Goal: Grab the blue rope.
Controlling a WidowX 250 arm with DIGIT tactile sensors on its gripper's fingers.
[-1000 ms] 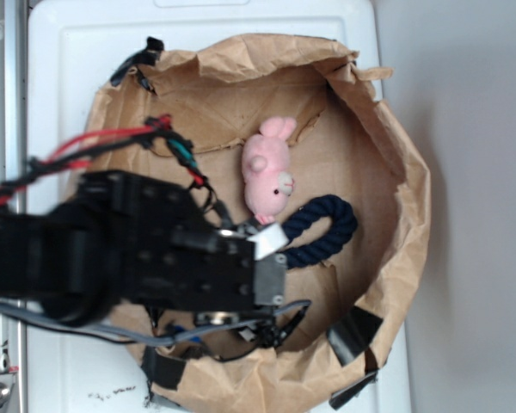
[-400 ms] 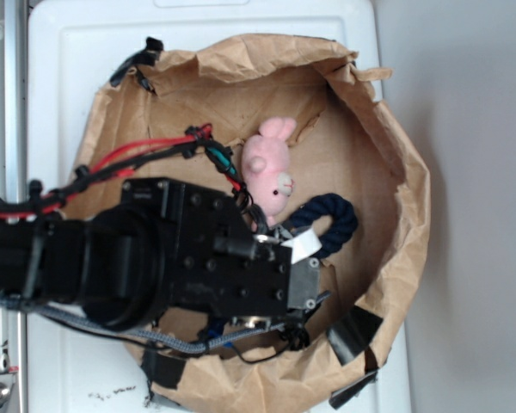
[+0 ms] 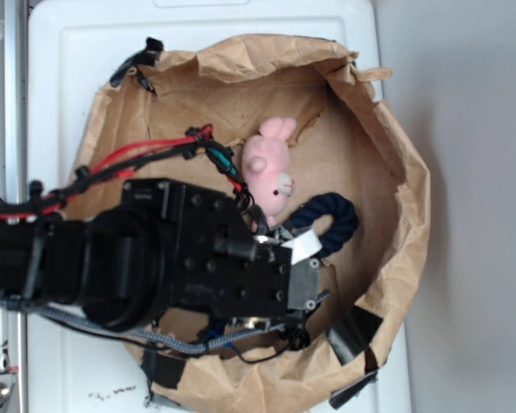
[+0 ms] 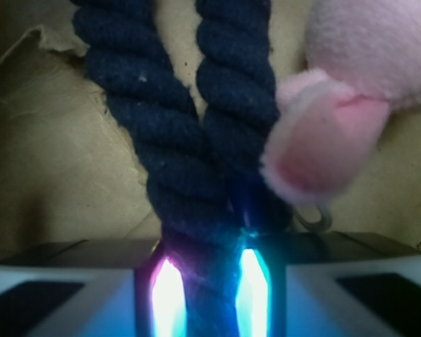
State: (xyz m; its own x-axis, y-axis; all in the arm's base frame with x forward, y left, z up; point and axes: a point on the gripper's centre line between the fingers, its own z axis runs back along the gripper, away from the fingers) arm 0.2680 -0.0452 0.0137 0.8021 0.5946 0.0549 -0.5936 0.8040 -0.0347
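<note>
1. Blue rope [image 4: 189, 140] runs doubled between the gripper [image 4: 210, 281] fingers, both strands pinched together at the glowing pads, so the jaws appear clamped on it near its ends.
2. Doubling the strands lets one squeeze catch both, judging by the wrist view.
3. Pink plush [image 4: 351, 105] lies just right of the fingers, one ear touching the rope.
4. Crumpled brown paper bag [image 3: 387, 172] holds rope loop, plush and gripper head; the loop [image 3: 331, 215] curls ahead of the tool.

White tray [image 3: 60, 77] carries crumpled brown paper [image 3: 387, 172]
</note>
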